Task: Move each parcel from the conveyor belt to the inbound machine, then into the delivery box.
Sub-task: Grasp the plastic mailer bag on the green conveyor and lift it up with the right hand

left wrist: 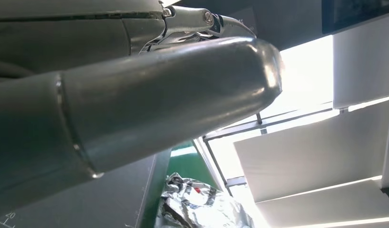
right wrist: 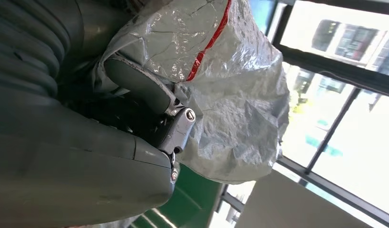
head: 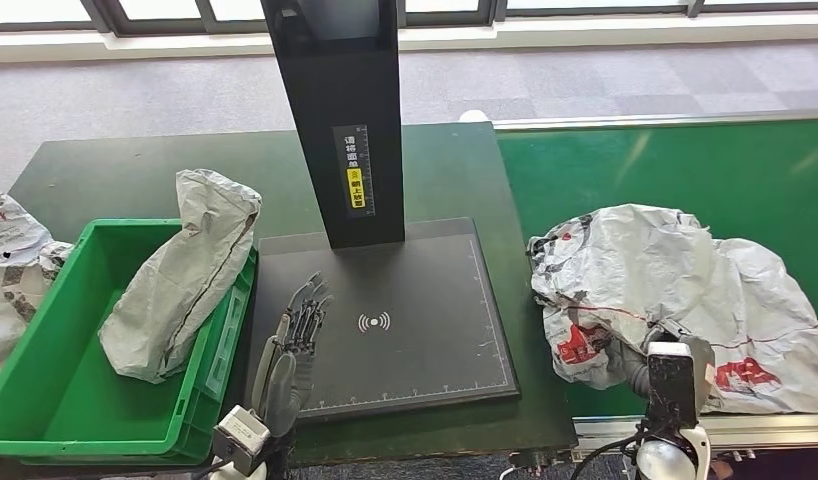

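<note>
The right hand (head: 653,352) gripped the crumpled parcel (head: 675,290) at the conveyor belt's (head: 675,170) near edge; the left hand (head: 300,325) hovered spread over the inbound machine (head: 425,330).

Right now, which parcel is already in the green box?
The grey parcel leaning in the green box; the others lie on the belt and left of the box.

Four grey plastic parcels are in sight: two parcels on the single green conveyor belt (head: 685,170), one parcel (head: 180,280) leaning inside the one green delivery box (head: 45,400), and a fourth parcel (head: 10,265) beside that box at the frame's left edge. One black inbound machine (head: 385,320), with one upright column (head: 335,110), stands on the one dark bench (head: 115,175). Two robot hands appear: the left hand (head: 303,325) and the right hand (right wrist: 150,109).
</note>
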